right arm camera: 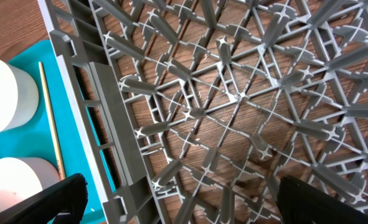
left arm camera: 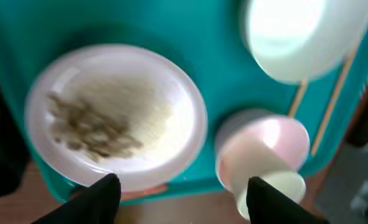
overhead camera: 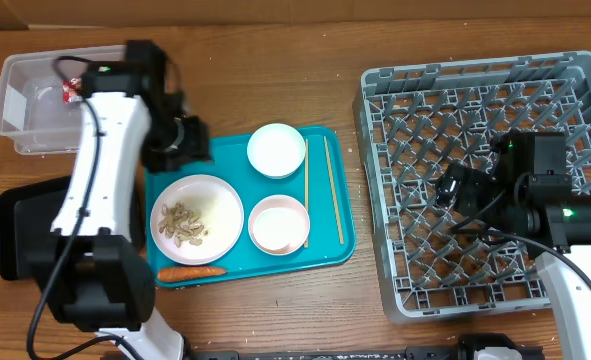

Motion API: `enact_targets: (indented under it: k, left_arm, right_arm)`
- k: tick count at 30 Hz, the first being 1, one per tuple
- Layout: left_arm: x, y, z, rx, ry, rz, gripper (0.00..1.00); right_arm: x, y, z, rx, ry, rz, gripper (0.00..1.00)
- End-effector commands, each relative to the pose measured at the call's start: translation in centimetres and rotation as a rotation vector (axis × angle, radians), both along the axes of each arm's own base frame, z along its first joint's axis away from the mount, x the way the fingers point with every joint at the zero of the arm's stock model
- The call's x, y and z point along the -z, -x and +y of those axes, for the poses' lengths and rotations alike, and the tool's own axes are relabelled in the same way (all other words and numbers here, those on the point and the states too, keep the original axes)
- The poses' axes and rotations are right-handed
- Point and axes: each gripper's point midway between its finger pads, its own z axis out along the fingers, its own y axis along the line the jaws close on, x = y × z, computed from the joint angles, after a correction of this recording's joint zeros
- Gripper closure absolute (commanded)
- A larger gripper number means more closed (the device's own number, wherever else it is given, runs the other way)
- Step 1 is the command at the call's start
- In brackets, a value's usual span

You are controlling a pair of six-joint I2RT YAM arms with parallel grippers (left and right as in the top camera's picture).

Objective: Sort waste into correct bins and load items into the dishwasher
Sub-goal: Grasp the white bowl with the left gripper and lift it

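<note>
over teal tray, left claw agape

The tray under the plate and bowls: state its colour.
The tray is teal, seen best from overhead.

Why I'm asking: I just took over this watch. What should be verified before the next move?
1. Left claw open and empty: ok.
2. Right claw open and empty, over the rack: ok.
3. Red wrapper inside the clear tub: ok.
4. Plate free of scraps: not ok, a pile sits on it.
5. Carrot binned: not ok, it lies at the front edge of the teal tray.
6. Dishes loaded in the rack: not ok, bowls and chopsticks are on the teal tray.
</note>
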Motion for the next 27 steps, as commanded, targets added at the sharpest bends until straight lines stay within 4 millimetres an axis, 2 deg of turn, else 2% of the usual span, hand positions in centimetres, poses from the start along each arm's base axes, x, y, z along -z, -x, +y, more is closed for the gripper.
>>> enact_targets:
  k: [1,5,6,13,15,18,19,21,22,24,27]
  left_arm:
    - [-0.6,2.7,-4.2,0.173,0.065,0.033,0.30]
    - [0.9,4.8,-6.4,0.257,0.051,0.095,0.30]
    - [2.1,5.6,-7.3,0.288,0.048,0.112,0.31]
    - [6.2,7.7,-9.4,0.350,0.043,0.150,0.40]
    - [6.9,7.8,-9.7,0.352,0.042,0.143,0.47]
    - [7.6,7.9,-9.8,0.354,0.038,0.138,0.62]
    - [7.6,8.0,-9.8,0.354,0.038,0.140,0.69]
    - [7.7,7.9,-9.7,0.354,0.029,0.140,0.92]
    - [7.7,7.8,-9.6,0.354,0.023,0.136,0.96]
    - [7.7,7.7,-9.5,0.351,0.019,0.131,0.96]
    - [6.4,6.7,-9.1,0.327,0.029,0.113,0.96]
  right_arm:
    - [-1.3,-0.5,-0.1,-0.002,0.010,-0.040,0.00]
    - [-1.2,-0.4,-0.1,-0.002,0.010,-0.034,0.00]
    - [-1.2,-0.3,-0.1,-0.002,0.010,-0.030,0.00]
    - [-1.0,-0.1,-0.1,-0.002,0.010,-0.019,0.00]
    - [-1.0,-0.1,-0.1,-0.002,0.010,-0.019,0.00]
    - [-1.0,-0.1,-0.1,-0.002,0.010,-0.019,0.00]
    - [-1.0,-0.1,-0.1,-0.002,0.011,-0.019,0.00]
    - [-1.0,-0.1,-0.1,-0.002,0.010,-0.019,0.00]
    - [-1.0,-0.1,-0.1,-0.002,0.010,-0.019,0.00]
    - [-1.0,-0.1,-0.1,-0.002,0.010,-0.018,0.00]
    - [-1.0,-0.1,-0.5,0.009,0.033,-0.018,0.00]
